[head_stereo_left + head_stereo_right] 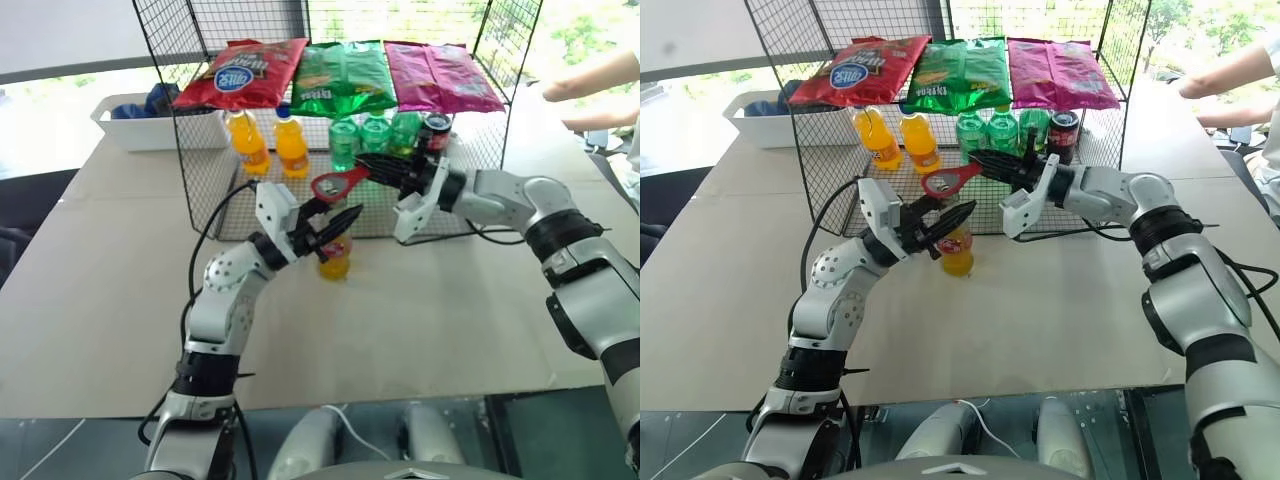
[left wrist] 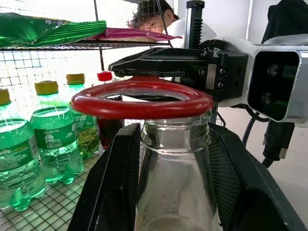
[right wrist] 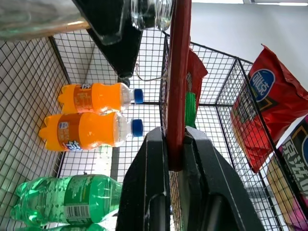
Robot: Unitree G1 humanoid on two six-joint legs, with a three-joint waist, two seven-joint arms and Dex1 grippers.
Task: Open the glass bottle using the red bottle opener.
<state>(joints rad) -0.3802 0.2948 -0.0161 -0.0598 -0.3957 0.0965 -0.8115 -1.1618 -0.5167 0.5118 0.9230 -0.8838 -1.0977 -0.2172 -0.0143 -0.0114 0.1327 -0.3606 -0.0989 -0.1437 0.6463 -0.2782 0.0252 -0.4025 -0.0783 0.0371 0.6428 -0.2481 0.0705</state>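
Grey tabletop with a black wire shelf at its far side carrying snack bags on top and green and orange plastic bottles below. Left gripper holds the glass bottle by the neck, one black finger on either side, bottle upright with its base at or near the tabletop just in front of the shelf. Right gripper is clamped on the handle of the red bottle opener; the handle runs out from between its fingers, and the ring head sits just above and beyond the left gripper's fingertips. In the left wrist view the ring hovers level directly over the bottle mouth. The mouth appears bare glass, no metal cap visible on it; where the cap lies cannot be told. Judgement: grasping and engagement steps complete, cap very probably off, task at or near its end. Remaining: confirm removal, withdraw opener.
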